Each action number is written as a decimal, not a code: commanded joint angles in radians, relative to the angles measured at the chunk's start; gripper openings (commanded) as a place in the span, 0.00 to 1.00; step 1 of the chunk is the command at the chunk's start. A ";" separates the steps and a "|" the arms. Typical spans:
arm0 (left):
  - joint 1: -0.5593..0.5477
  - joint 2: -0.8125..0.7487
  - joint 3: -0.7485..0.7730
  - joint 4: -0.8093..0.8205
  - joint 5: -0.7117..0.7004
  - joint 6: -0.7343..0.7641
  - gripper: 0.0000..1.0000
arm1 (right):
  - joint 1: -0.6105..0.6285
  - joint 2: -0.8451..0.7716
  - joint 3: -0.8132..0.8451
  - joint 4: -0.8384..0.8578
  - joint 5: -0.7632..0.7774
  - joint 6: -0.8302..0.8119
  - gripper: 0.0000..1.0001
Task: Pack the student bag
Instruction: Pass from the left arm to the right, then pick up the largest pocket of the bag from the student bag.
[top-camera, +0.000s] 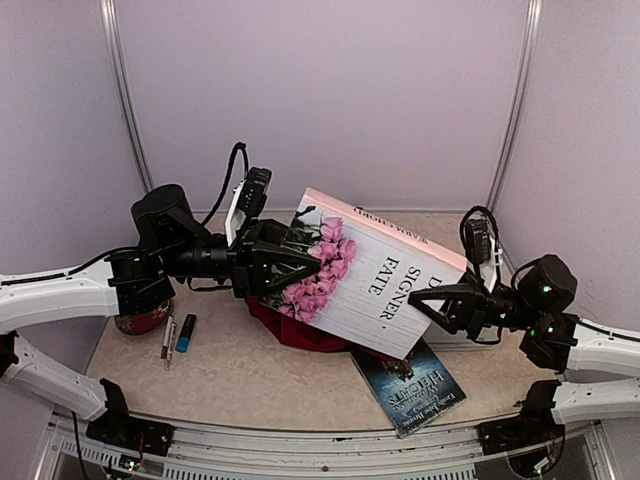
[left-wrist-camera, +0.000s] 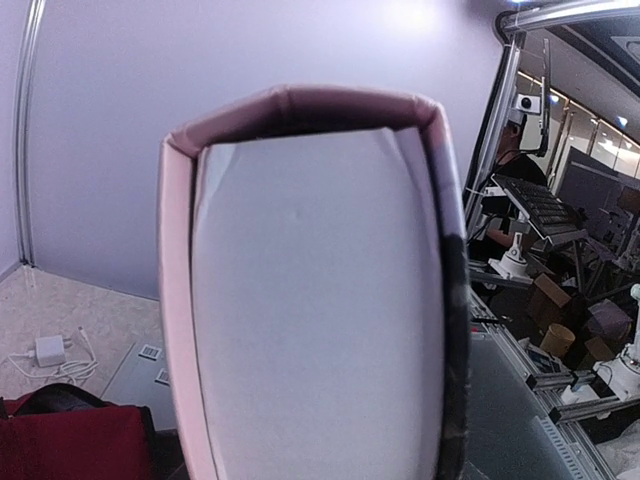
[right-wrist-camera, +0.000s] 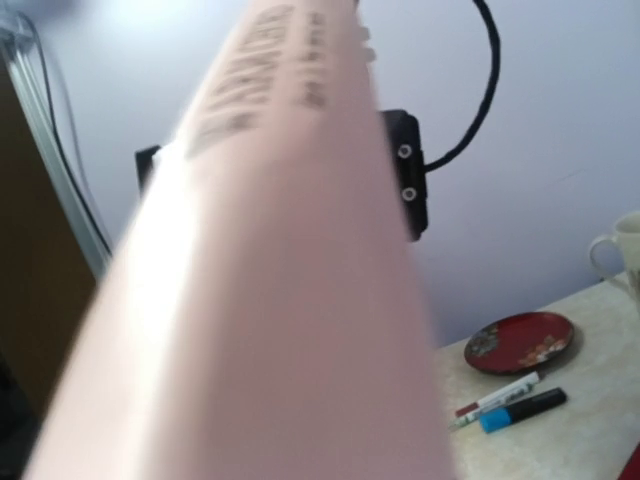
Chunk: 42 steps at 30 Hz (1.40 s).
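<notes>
A thick white book with pink roses on its cover and a pink spine hangs tilted in the air between both grippers. My left gripper is shut on its left end, and my right gripper is shut on the middle of its right end. The dark-red student bag lies under the book, mostly hidden; a corner of the bag shows in the left wrist view. The book's page edge fills the left wrist view and its blurred spine fills the right wrist view, hiding the fingers of both.
A dark book lies flat at the front right. A white pen, a blue marker and a red plate lie at the left. A white charger lies beyond the bag. A mug is at the edge.
</notes>
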 joint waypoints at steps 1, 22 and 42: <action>-0.005 0.006 0.015 0.035 -0.037 -0.003 0.29 | -0.006 -0.061 0.005 -0.050 0.031 -0.003 0.30; -0.125 0.370 0.349 -0.623 -0.628 0.321 0.87 | -0.033 -0.438 0.275 -1.266 0.927 0.206 0.20; -0.120 0.742 0.731 -0.871 -0.878 0.472 0.75 | -0.033 -0.334 0.451 -1.489 0.948 0.173 0.24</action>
